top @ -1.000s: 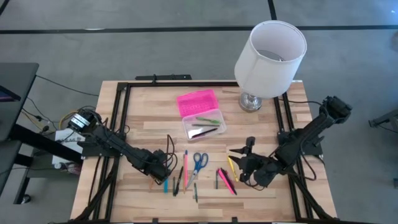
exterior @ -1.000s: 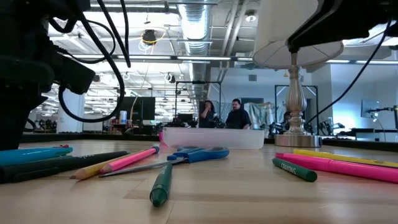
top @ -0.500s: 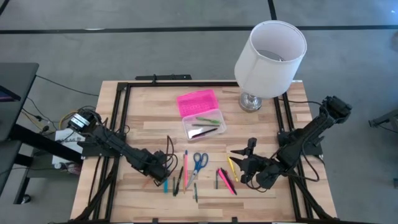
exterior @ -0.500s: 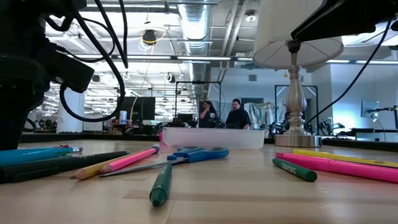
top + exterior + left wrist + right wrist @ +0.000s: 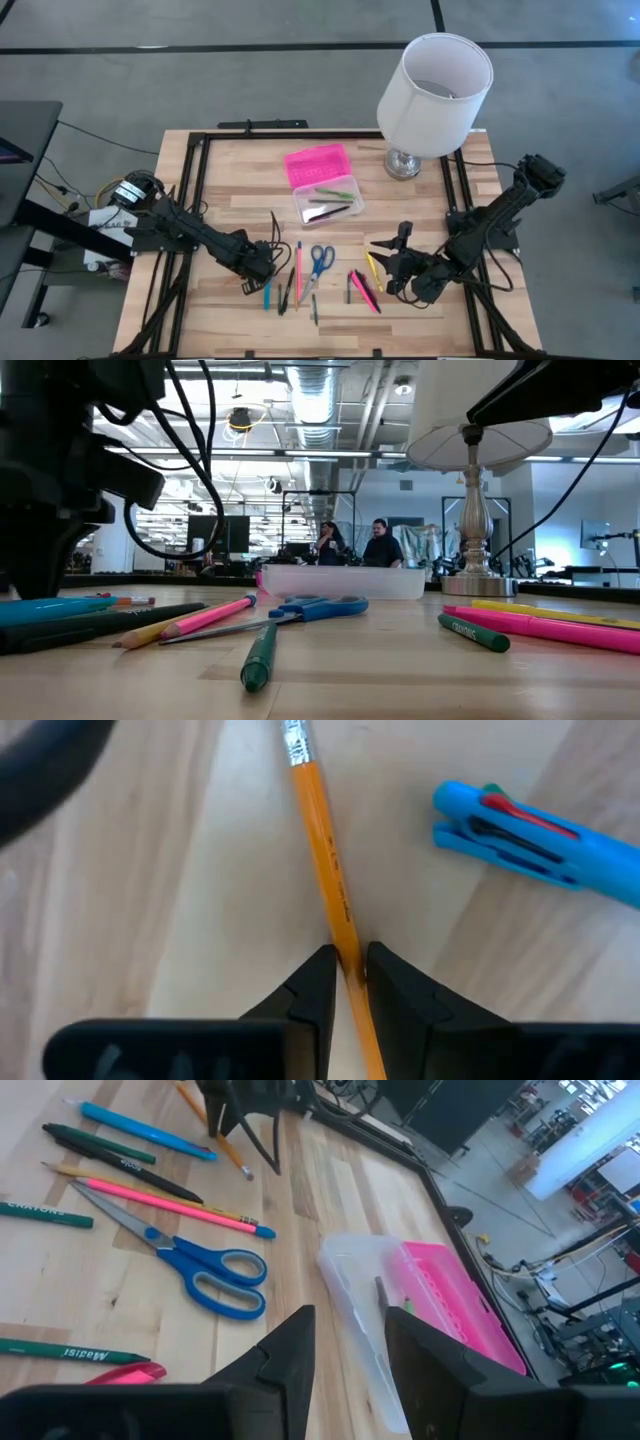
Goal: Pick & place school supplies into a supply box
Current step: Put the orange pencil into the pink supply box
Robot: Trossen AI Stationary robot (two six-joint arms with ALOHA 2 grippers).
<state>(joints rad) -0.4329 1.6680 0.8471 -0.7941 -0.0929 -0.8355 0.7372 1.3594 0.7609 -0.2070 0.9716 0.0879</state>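
Note:
Pens, pencils and blue-handled scissors (image 5: pixel 320 260) lie scattered on the wooden table's near half. The supply box (image 5: pixel 328 205) sits farther back, clear, with its pink lid (image 5: pixel 318 163) open behind it. My left gripper (image 5: pixel 258 268) points down at the left end of the row, shut on an orange pencil (image 5: pixel 318 860); a blue pen (image 5: pixel 520 830) lies beside it. My right gripper (image 5: pixel 395 265) hangs open above the table beside pink and yellow markers (image 5: pixel 365 285), touching nothing; its wrist view (image 5: pixel 350 1340) looks toward the scissors (image 5: pixel 200 1270) and the box (image 5: pixel 360 1300). My left gripper pinches the orange pencil's shaft (image 5: pixel 345 945) between its two fingertips (image 5: pixel 318 982), well away from the metal eraser end (image 5: pixel 292 740). The fingers come from above, pointing down, and lie across the pencil. Whether the pencil rests on the wood or is just clear of it, I cannot tell.
A lamp with a white shade (image 5: pixel 435 80) and metal foot (image 5: pixel 403 163) stands at the back right. Black frame rails (image 5: pixel 190 180) run along the table's sides and back. Two people (image 5: pixel 365 545) sit far off in the room behind.
My left gripper has shifted a little toward the table's right and far side and has rolled about its own downward axis. In the low view the orange pencil's eraser end has swung out farther from behind the left arm. My right arm has kept still.

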